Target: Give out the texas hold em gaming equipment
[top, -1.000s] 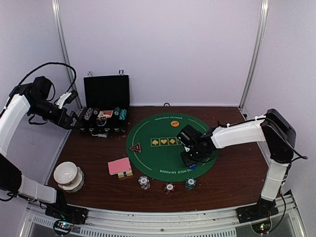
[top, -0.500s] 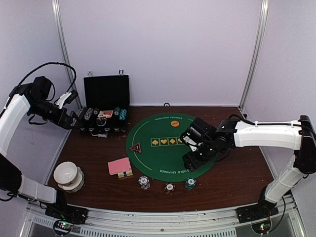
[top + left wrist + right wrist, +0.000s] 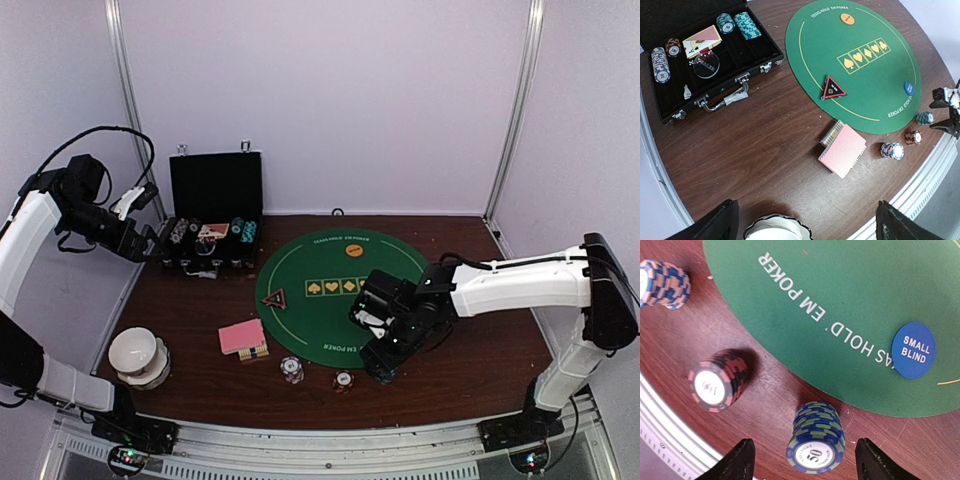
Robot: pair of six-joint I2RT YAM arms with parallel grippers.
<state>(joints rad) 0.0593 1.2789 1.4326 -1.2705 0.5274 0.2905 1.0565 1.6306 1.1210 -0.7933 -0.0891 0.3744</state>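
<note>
My right gripper [image 3: 805, 465] is open, its fingers either side of a teal striped chip stack [image 3: 816, 445] marked 50 without touching it, just off the green mat's [image 3: 320, 310] near edge. A red chip stack [image 3: 715, 385] and a white-and-blue stack [image 3: 662, 282] stand to its left. On the mat lie a blue SMALL BLIND disc [image 3: 913, 350], an orange disc [image 3: 353, 251] and a red triangle marker [image 3: 273, 298]. Pink-backed cards [image 3: 242, 337] lie left of the mat. My left gripper [image 3: 807, 225] hangs open, high over the left side near the case.
An open black case [image 3: 213, 215] with more chips and cards stands at the back left. A white bowl [image 3: 137, 352] sits near the front left corner. A small patterned card box [image 3: 832, 132] lies against the pink cards. The metal table rail [image 3: 670, 440] runs just in front of the chip stacks.
My right gripper has moved off the mat toward the table's near edge and now hangs over the teal chip stack. The left arm has not moved.
</note>
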